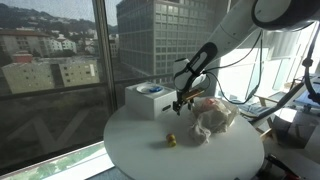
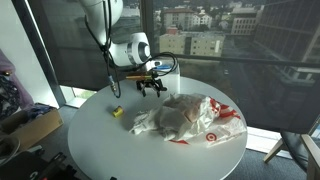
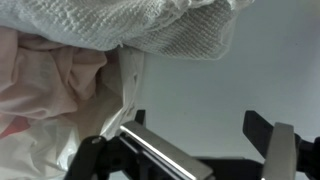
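**End effector (image 2: 150, 86) released, jaws spread wide, empty, hovering just beside a crumpled grey-white knitted towel (image 2: 180, 113).**

Towel heaped between the centre and the edge of the round white table (image 2: 90, 145), on top of a crinkled white plastic bag with red print (image 2: 222, 125). Judged light, limp and non-fragile. Expect slippery bag film, likely to slide out from under the knit. Take hold at a raised towel fold (image 3: 150, 25) on the end-effector side, pinching deep into the knit and clear of the film. Small yellow object (image 1: 170, 141) well apart, and white box (image 1: 148, 100) at the table edge.
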`<move>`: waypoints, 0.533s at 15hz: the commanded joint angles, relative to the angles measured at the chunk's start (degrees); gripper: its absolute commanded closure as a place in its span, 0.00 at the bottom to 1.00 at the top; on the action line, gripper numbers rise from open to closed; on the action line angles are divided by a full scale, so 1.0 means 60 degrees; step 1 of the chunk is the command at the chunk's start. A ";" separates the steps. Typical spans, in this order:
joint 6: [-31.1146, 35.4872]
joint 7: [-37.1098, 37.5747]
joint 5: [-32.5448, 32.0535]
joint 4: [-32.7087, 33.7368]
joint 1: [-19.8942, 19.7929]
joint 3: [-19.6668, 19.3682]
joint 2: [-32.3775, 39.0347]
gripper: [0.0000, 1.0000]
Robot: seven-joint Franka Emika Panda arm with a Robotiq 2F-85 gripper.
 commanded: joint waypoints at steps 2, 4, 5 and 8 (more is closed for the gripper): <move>-0.0589 -0.0150 0.0221 0.0614 -0.0026 -0.0242 0.0394 0.00; -0.0729 -0.0182 0.0243 0.0804 -0.0076 -0.0294 0.0547 0.00; -0.0803 -0.0154 0.0232 0.0965 -0.0083 -0.0343 0.0676 0.00; -0.0964 -0.0244 0.0353 0.1807 -0.0241 -0.0355 0.1345 0.00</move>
